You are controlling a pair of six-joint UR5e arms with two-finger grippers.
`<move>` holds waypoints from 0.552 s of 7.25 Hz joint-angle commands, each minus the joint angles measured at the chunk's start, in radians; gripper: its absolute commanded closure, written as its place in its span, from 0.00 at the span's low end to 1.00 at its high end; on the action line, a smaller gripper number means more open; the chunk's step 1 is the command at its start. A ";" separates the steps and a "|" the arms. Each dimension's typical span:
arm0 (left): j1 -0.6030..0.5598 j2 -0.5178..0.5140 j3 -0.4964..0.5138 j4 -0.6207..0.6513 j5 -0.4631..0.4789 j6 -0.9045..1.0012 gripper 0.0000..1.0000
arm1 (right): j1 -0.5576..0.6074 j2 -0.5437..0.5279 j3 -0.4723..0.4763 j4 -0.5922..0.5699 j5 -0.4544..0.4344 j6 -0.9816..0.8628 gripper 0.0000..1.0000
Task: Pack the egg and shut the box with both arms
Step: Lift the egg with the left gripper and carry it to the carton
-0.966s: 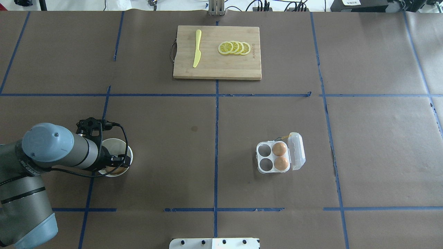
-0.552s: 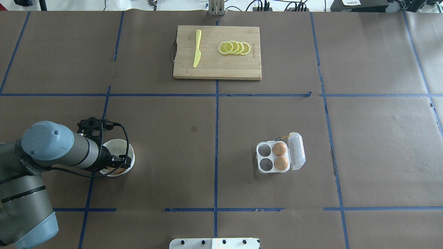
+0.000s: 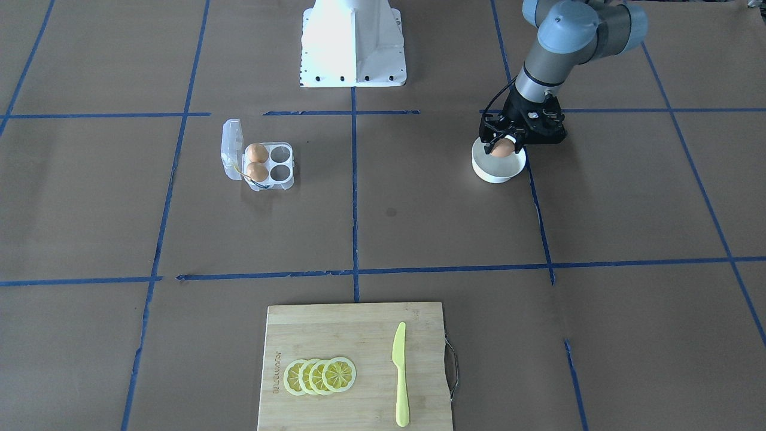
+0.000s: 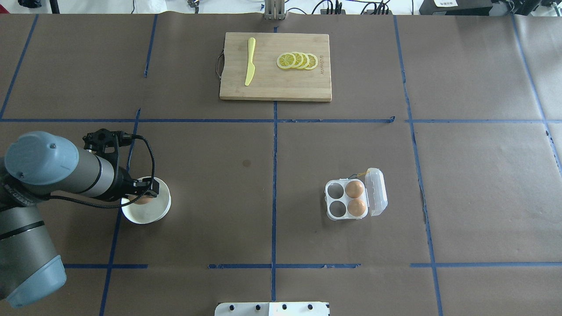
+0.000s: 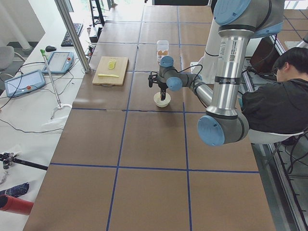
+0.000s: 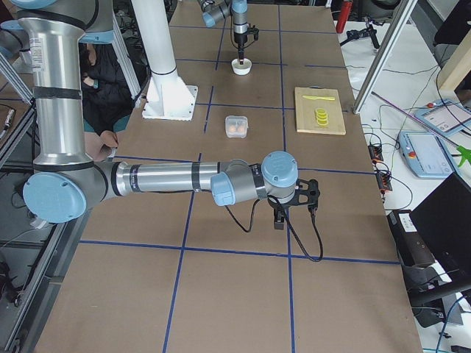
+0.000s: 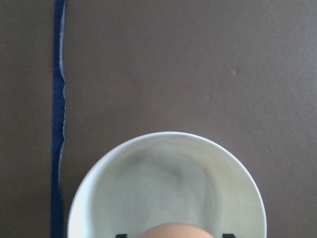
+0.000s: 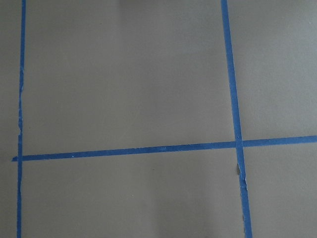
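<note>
My left gripper (image 4: 141,199) is shut on a brown-orange egg (image 3: 502,148) and holds it just above the round white bowl (image 4: 149,213). The egg also shows at the bottom edge of the left wrist view (image 7: 173,231), over the bowl (image 7: 168,188). The clear box (image 4: 336,209) lies open right of centre with its lid (image 4: 377,192) folded to the right. Two eggs (image 4: 354,189) (image 4: 356,207) sit in its right cups; the two left cups are empty. My right gripper (image 6: 279,219) shows only in the exterior right view, over bare table, and it is wide open.
A wooden cutting board (image 4: 272,85) at the far middle carries lemon slices (image 4: 297,60) and a yellow knife (image 4: 250,61). The white pedestal base (image 3: 353,42) stands at the near edge. An operator (image 5: 276,96) sits beside the table.
My left gripper has risen a little with the egg in it, and it is still over the bowl. The box has not moved.
</note>
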 commanded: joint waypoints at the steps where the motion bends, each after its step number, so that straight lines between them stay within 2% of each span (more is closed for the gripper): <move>1: -0.053 -0.106 -0.033 0.038 0.000 -0.033 1.00 | 0.001 0.000 0.007 0.003 0.008 0.012 0.00; 3: -0.040 -0.317 0.047 -0.009 0.000 -0.219 1.00 | 0.001 0.000 0.008 0.003 0.006 0.012 0.00; 4: -0.032 -0.355 0.082 -0.134 -0.001 -0.314 1.00 | 0.001 0.000 0.008 0.003 0.006 0.012 0.00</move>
